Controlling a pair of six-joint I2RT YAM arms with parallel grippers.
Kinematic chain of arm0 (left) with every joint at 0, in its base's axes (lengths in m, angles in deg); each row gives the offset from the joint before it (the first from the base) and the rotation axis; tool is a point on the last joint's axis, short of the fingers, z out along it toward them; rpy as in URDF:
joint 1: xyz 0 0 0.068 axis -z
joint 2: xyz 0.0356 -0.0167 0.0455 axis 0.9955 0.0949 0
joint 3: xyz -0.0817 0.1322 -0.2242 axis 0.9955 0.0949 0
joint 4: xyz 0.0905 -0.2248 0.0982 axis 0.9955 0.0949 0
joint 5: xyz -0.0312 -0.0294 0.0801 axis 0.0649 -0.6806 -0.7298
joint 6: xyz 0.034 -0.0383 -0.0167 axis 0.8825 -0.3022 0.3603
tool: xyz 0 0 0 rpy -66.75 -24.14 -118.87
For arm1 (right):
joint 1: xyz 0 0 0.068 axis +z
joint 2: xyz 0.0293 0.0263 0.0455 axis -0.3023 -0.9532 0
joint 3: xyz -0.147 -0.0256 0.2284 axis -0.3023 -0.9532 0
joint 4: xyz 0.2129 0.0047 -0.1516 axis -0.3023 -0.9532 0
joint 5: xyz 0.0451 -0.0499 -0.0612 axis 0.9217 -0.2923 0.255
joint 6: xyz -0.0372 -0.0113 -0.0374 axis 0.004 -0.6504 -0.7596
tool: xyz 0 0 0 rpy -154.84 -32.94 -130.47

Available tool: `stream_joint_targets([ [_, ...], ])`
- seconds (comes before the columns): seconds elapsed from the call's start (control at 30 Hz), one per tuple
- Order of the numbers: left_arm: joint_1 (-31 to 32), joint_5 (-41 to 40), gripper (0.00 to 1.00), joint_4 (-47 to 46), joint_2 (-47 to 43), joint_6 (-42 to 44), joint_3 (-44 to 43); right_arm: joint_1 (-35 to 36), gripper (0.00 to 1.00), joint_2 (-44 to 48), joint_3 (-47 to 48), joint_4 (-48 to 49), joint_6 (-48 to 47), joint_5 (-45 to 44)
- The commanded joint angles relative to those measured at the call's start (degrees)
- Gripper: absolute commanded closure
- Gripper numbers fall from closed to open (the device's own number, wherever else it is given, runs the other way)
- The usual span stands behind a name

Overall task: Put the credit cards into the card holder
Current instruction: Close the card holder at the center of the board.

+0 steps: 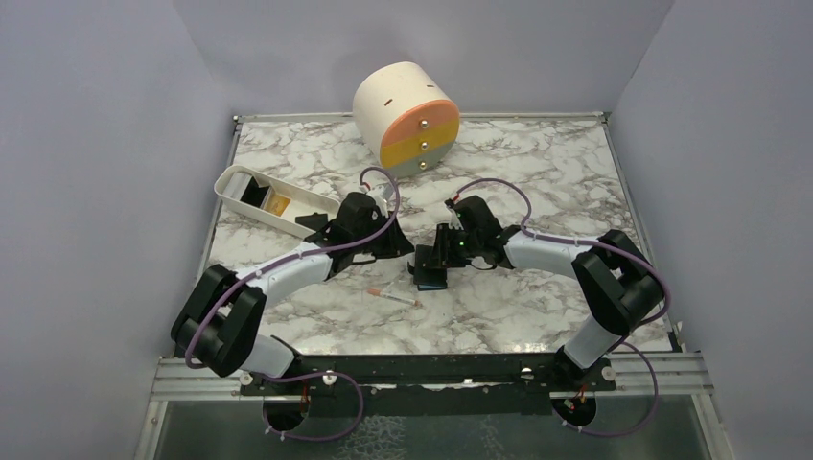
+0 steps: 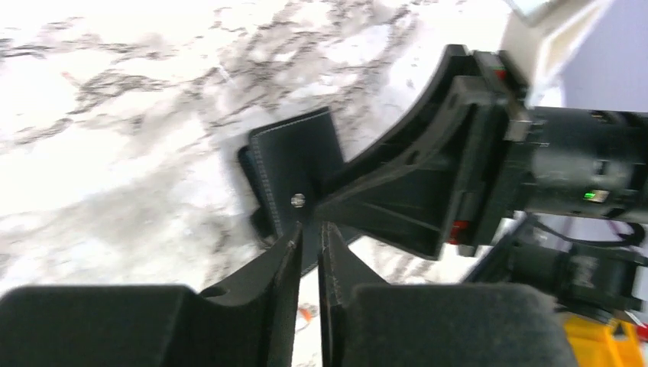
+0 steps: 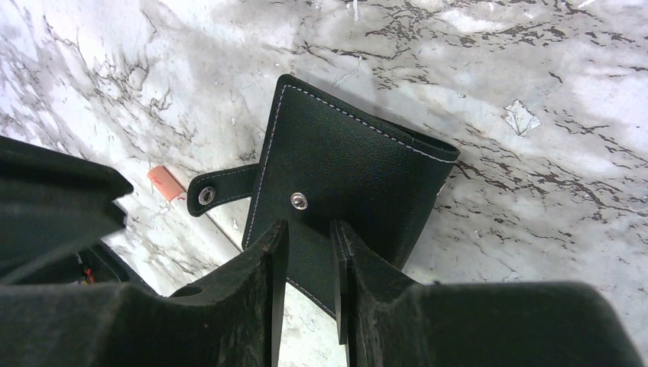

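**Item:** card holder (image 3: 344, 164), black, stitched, at the centre of the top view. It is folded, with its snap strap (image 3: 221, 187) undone. Likely light, soft and floppy; best taken by the free edge opposite the fold.

**Also:** 1 credit card (image 1: 278, 203), orange-yellow, in the white tray (image 1: 226, 184), upper left. Likely stiff and slick, so grip by an edge.

**Tools:**
- right gripper (image 3: 309, 225), jaws narrowly apart, tips over the holder's face
- left gripper (image 2: 312, 225), jaws nearly together, gripping nothing

**Surface:** glossy marble-pattern table (image 1: 537, 153), with 3 plain lilac walls (image 1: 96, 144).
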Motion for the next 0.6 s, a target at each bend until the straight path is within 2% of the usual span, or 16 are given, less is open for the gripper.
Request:
stream_joint_targets([
  [0.0, 0.08, -8.95, 0.89, 7.75, -1.74, 5.57, -0.67, -0.11, 0.72, -2.72, -1.01, -3.72, -3.3, -8.05],
  [0.2, 0.08, -5.7, 0.99, 4.35, 1.8, 4.55, 1.62, 0.81, 0.72, -3.49, -0.17, -5.01, -5.17, -8.3],
  [0.57, 0.07, 0.72, 1.0, -3.59, 5.67, 1.14, 4.01, 2.16, 0.71, -0.08, 0.96, -7.45, -5.1, -7.83],
])
